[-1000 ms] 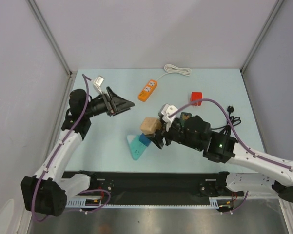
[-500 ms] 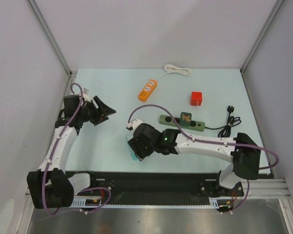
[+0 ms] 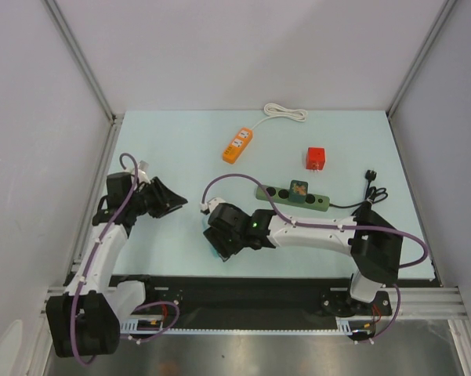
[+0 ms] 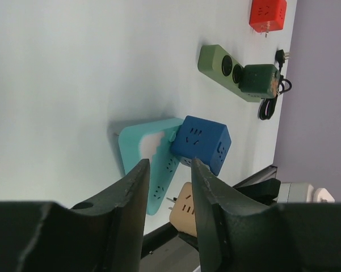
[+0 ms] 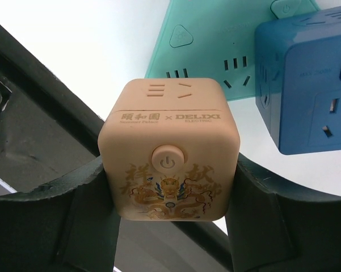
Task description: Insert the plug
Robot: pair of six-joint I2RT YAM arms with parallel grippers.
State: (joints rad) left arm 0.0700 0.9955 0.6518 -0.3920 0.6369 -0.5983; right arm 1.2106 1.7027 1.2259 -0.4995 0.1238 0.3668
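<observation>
A beige cube plug (image 5: 170, 164) with a dragon print and a power button sits between the fingers of my right gripper (image 5: 170, 187), which is shut on it. The cube hangs just off the near end of a teal triangular socket strip (image 5: 215, 39). A blue cube adapter (image 5: 312, 102) is plugged into that strip. In the left wrist view the teal strip (image 4: 153, 161), the blue cube (image 4: 201, 143) and the beige cube (image 4: 187, 212), prongs toward the strip, all show. My right gripper (image 3: 223, 239) covers the strip from above. My left gripper (image 3: 168, 200) is mostly shut and empty at the left.
A green power strip (image 3: 291, 196) with a green cube plugged in and a black cord (image 3: 370, 192) lies at right. A red cube (image 3: 316, 158), an orange power strip (image 3: 237, 146) and its white cable (image 3: 286, 112) lie farther back. The black front rail runs just below the teal strip.
My right arm has swung left and down, bringing the beige cube over the teal strip's near end. My left gripper has drawn back to the left and toward me.
</observation>
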